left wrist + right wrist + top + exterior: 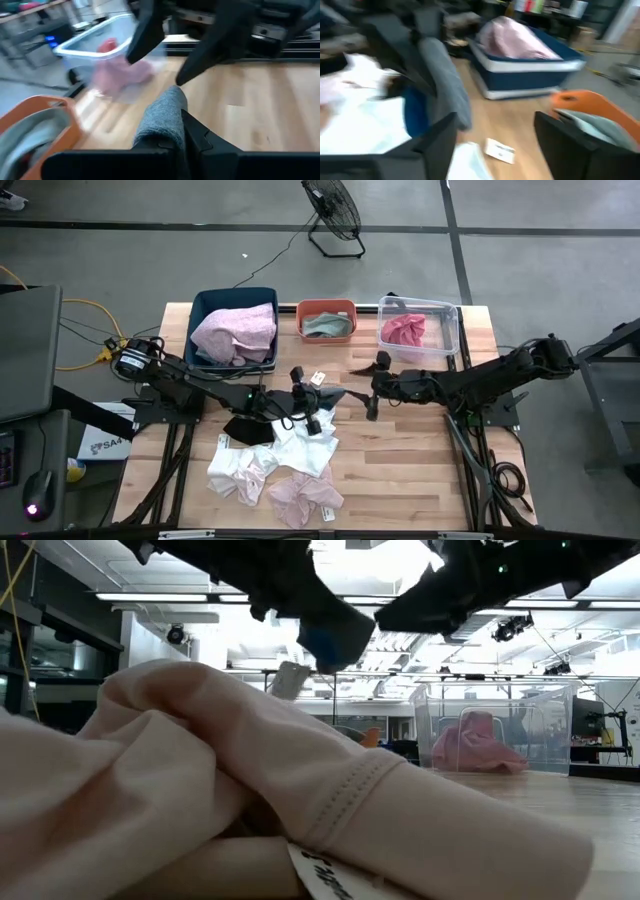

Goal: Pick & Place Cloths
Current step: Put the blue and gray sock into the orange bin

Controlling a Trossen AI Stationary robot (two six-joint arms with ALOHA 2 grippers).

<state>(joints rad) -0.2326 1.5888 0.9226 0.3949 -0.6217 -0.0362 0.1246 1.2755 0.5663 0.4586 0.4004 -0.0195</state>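
I am holding a grey cloth [162, 117] clamped in my left tool [300, 392], above the middle of the surface [420, 470], just right of the cloth pile. My right tool [375, 385] is hovering close by with its fingers spread wide, holding nothing. The white and pink cloths [275, 470] are lying heaped near the front edge. More pink fabric is filling the blue bin [205, 305] at the far side.

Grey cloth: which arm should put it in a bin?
Left, probably. The left gripper is shut on the grey cloth above the table; the right gripper is open, holding nothing, so it would first need a handover.
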